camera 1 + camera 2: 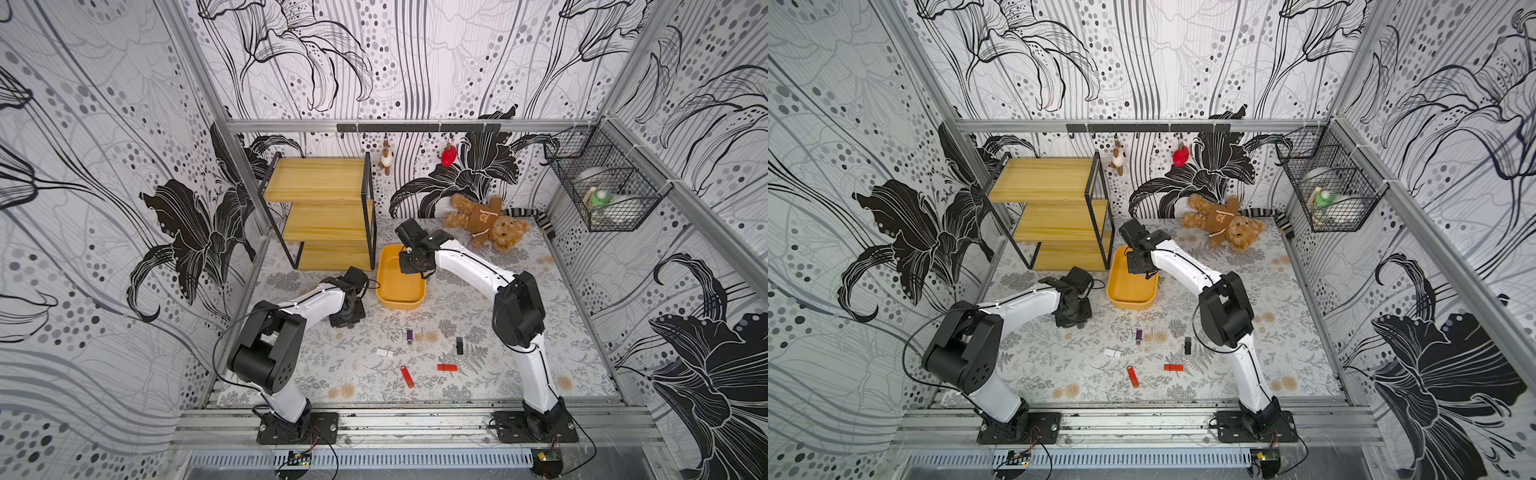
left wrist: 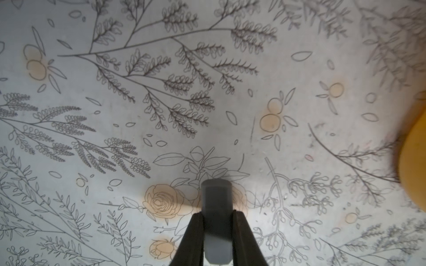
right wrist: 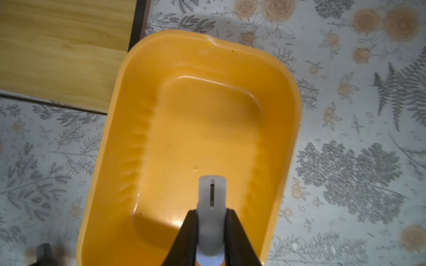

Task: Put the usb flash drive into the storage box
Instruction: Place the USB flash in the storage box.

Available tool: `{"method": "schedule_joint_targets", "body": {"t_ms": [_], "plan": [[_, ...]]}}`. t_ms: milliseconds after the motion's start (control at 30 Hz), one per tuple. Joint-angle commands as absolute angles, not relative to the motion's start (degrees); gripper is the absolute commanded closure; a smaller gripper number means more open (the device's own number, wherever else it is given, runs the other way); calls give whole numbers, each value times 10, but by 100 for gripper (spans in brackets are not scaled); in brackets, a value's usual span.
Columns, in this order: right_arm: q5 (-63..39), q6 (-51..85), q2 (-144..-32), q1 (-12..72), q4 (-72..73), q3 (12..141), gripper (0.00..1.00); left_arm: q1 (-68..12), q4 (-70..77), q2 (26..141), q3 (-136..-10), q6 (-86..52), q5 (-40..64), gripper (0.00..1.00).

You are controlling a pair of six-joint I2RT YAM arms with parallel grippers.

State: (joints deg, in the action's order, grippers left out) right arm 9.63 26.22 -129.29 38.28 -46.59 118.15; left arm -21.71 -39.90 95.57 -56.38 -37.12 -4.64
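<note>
Right fingers (image 3: 218, 198), closed on a light grey usb flash drive, are hovering over the storage box (image 3: 283, 87), left fingers (image 2: 215, 198), closed on a dark grey one, beside it; the purple usb flash drive (image 1: 409, 335) is lying on the table (image 1: 478, 390) near it

shallow yellow-orange storage box (image 1: 398, 304) upright, empty; five usb flash drives (image 1: 384, 353) lie scattered nearby.

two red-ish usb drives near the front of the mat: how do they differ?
The longer red drive is slim with a rounded end; the orange-red drive is shorter and blockier. The longer red drive lies diagonally, while the orange-red drive lies roughly parallel to the front rail. The longer red drive sits on the left arm's side of the orange-red drive. Shared: both lie flat on the mat, apart from each other and outside the storage box.
</note>
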Motion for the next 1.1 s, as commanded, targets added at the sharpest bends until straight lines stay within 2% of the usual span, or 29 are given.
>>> {"method": "schedule_joint_targets", "body": {"t_ms": [0, 233, 500, 933, 1067], "plan": [[107, 251, -1347, 380, -508, 1242, 100, -218, -405, 962, -581, -357, -37, 100], [139, 249, -1411, 362, -502, 1290, 100, -218, -404, 965, -580, -351, -29, 100], [152, 232, -1437, 344, -481, 1296, 100, -218, -402, 966, -575, -347, -32, 100], [153, 214, -1497, 322, -494, 1376, 100, -218, -403, 959, -573, -348, -35, 100], [152, 209, -1503, 322, -493, 1378, 83, -218, -405, 947, -580, -350, -35, 100]]}}
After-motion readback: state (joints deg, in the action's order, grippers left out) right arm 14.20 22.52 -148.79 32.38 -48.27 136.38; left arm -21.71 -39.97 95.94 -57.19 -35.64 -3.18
